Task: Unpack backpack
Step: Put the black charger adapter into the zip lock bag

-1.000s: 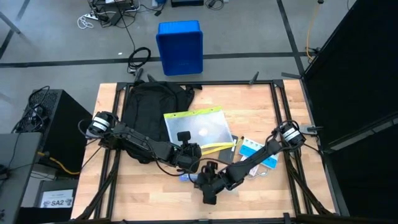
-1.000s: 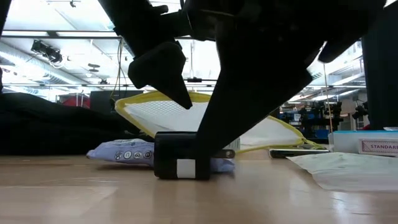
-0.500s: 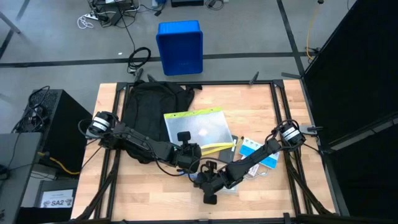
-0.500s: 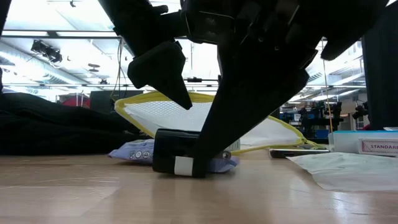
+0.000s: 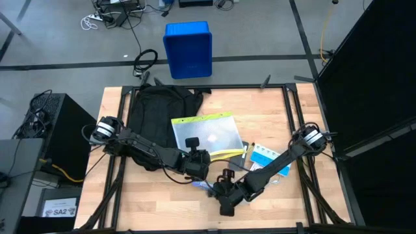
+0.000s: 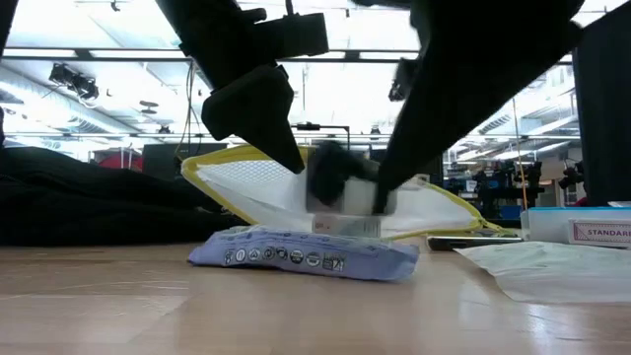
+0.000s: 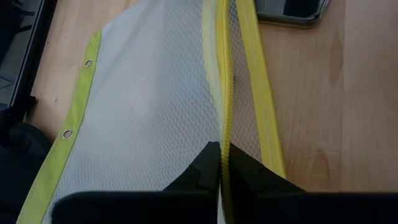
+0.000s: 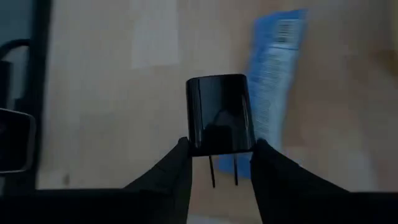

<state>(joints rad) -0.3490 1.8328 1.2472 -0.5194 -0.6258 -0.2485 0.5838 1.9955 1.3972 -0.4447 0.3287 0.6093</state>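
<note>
Right gripper [image 8: 219, 163] clasps a black plug adapter [image 8: 219, 115] above the blue packet [image 6: 304, 255]; left gripper [image 7: 221, 163] pinches the yellow zipper edge of the mesh pouch [image 7: 149, 106].

overhead, table-level, two close wrist views

- White box [image 6: 599, 233], right edge of the low view: red-framed label, printed "STANDAR", cut off by the picture's edge.
- Paper label [image 5: 57, 210] beside the grey cabinet on the floor, high view: "SA2".
- Blue packet [image 6: 301, 256] on the table, low view: a row of round symbols and small print, too small to read; barcode in the right wrist view, unreadable.
</note>
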